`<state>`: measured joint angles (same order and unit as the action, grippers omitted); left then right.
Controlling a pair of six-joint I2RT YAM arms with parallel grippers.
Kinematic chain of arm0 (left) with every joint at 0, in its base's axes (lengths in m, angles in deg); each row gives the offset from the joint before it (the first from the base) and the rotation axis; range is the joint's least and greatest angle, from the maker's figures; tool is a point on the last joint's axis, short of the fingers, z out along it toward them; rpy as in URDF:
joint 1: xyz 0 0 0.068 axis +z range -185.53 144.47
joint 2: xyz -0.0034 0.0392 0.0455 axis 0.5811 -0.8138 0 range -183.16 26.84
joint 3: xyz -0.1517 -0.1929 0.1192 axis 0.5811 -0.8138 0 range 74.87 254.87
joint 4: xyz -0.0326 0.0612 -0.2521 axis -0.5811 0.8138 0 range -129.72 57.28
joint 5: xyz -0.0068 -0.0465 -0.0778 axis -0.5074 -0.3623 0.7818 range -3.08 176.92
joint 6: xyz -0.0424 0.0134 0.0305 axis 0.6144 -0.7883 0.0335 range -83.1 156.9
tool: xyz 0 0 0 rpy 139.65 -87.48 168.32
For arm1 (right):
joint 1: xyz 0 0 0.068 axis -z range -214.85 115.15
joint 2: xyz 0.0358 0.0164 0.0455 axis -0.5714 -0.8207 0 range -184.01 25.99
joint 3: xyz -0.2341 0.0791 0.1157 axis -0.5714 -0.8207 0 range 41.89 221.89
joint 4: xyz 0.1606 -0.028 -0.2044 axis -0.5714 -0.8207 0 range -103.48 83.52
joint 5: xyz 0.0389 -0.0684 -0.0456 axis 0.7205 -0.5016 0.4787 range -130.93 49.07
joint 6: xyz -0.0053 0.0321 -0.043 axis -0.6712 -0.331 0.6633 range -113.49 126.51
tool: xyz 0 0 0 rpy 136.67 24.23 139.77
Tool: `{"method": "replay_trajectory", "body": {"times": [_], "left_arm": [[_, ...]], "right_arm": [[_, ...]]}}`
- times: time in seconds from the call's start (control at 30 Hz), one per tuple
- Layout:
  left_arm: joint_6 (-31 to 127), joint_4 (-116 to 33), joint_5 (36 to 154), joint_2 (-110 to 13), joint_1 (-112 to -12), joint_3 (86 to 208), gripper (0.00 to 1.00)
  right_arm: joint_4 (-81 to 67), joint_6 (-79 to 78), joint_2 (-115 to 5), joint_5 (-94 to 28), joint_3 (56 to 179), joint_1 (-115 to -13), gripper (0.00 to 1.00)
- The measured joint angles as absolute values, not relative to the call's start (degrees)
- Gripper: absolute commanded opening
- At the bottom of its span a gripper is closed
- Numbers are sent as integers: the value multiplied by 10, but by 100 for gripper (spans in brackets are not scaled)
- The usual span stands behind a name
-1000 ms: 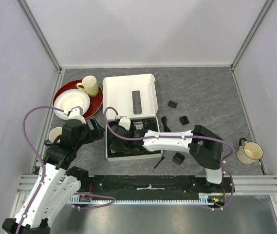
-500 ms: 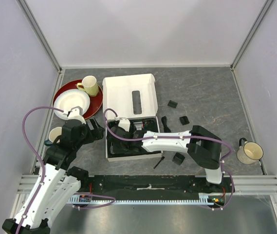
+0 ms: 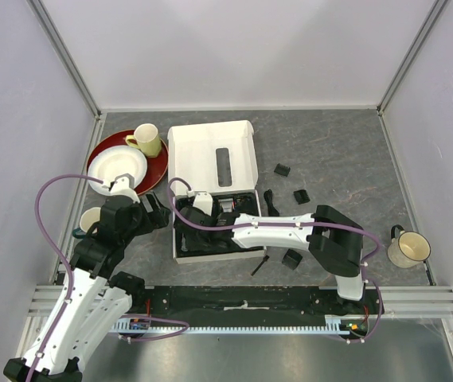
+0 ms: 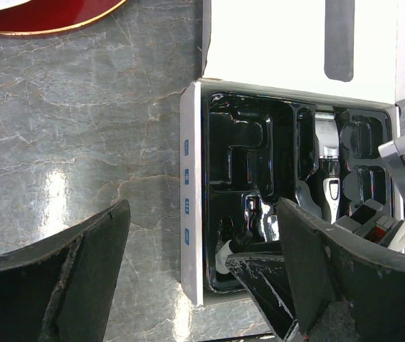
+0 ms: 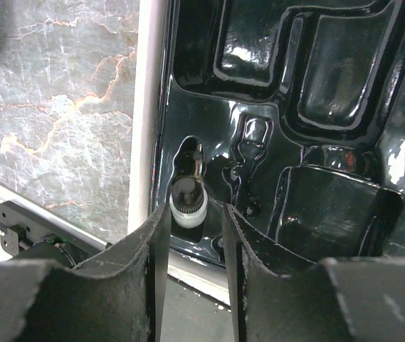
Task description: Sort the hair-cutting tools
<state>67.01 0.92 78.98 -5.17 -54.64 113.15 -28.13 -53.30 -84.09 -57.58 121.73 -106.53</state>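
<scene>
A glossy black moulded tray [image 5: 316,85] is seated in the white cardboard box [image 4: 191,249]; the silver-and-black clipper [image 4: 324,153] is lodged in a long slot. The right fingers [image 5: 134,285], parted wider than a second ago, are released around a white-collared round cap [image 5: 188,201] by the tray's near-left rim. The left fingers [image 4: 81,278] are spread wide over the marbled table [image 4: 81,128] beside the box.

clipper [image 4: 324,164]: black-and-silver, I see it lying in the tray [image 4: 248,153].
comb attachments [image 3: 282,169]: three black blocks, apart on the table [image 3: 345,159].
brush [image 3: 259,265]: thin, slanted, near one block.
</scene>
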Motion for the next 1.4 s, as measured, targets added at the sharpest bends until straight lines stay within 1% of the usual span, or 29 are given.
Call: {"method": "replay_trajectory", "body": {"times": [0.4,0.43,0.6,0.97,1.17,1.27,1.37,1.4], "left_arm": [[670,9,788,-51,-546,1132,90],[670,9,788,-51,-546,1132,90],[670,9,788,-51,-546,1132,90],[670,9,784,-50,-546,1132,90],[670,9,784,-50,-546,1132,90],[670,9,784,-49,-546,1132,90],[670,9,783,-49,-546,1132,90],[670,9,783,-49,-546,1132,90]], "right_arm": [[-265,-505,-837,-593,1217,-1066,24],[-263,-505,-837,-592,1217,-1066,21],[-263,-493,-838,-587,1217,-1066,15],[-263,-488,-851,-571,1226,-1066,14],[-263,-494,-855,-572,1231,-1066,16],[-264,-492,-855,-574,1232,-1066,20],[-272,-488,-850,-579,1233,-1066,29],[-275,-486,-847,-582,1233,-1066,41]]}}
